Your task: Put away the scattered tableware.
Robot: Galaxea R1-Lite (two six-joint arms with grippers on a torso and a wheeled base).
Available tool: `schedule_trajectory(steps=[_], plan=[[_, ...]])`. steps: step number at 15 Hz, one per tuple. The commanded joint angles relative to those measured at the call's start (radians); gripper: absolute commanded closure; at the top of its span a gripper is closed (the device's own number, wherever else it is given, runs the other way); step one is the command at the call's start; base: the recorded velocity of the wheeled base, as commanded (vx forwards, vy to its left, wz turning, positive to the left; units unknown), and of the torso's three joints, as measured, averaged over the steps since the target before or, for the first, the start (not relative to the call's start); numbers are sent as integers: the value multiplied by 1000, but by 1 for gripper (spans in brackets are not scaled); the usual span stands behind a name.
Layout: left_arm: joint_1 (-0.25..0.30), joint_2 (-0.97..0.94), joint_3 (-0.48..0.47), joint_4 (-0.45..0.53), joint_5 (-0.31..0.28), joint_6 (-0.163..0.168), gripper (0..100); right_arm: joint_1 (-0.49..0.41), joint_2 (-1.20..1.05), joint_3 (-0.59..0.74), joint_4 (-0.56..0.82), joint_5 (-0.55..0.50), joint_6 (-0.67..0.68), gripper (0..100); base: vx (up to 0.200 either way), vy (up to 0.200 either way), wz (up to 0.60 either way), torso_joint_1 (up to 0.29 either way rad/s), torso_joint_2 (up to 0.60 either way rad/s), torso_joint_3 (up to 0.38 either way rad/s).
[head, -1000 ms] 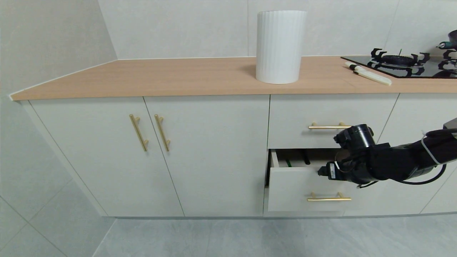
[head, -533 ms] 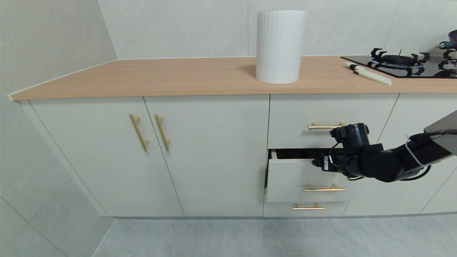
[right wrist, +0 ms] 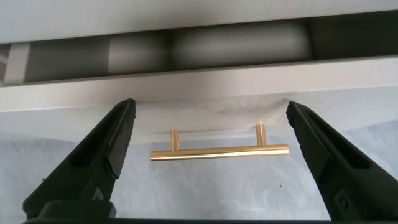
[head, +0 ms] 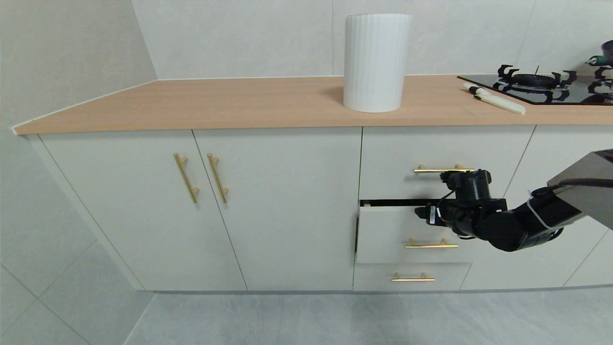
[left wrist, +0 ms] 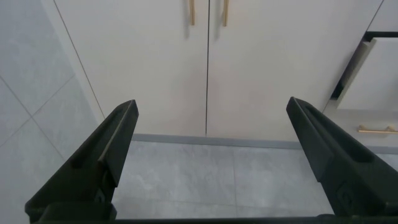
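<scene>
The middle drawer [head: 397,230] of the white cabinet stands out only a little, with a dark slit above its front. My right gripper [head: 422,213] is at the upper edge of that drawer front, open and holding nothing. In the right wrist view the gripper [right wrist: 211,112] faces the drawer front [right wrist: 205,93], its fingers wide apart above the gold handle [right wrist: 219,151]. A white knife [head: 498,103] lies on the wooden counter [head: 215,103] beside the stove. My left gripper [left wrist: 211,112] hangs open and empty, low in front of the cabinet doors [left wrist: 205,56].
A tall white ribbed cylinder [head: 377,62] stands on the counter above the drawers. A black gas stove [head: 541,86] is at the far right. Top drawer [head: 443,158] and bottom drawer [head: 412,278] are shut. Grey tiled floor [head: 287,318] lies below.
The middle drawer has slid in from well open to almost shut, and my right gripper has moved toward the cabinet with its front. The bottom drawer's handle has come into sight.
</scene>
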Motion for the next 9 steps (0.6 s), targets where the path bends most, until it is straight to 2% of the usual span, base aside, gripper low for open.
schedule_trajectory(steps=[1, 4, 9], plan=[[0, 0, -1, 0, 0, -1, 0, 0, 20, 2, -17, -2, 0, 0, 0, 0, 0, 0, 0, 0], [0, 0, 0, 0, 0, -1, 0, 0, 60, 1, -106, -2, -1, 0, 0, 0, 0, 0, 0, 0], [0, 0, 0, 0, 0, -1, 0, 0, 113, -10, -172, -29, -3, 0, 0, 0, 0, 0, 0, 0]])
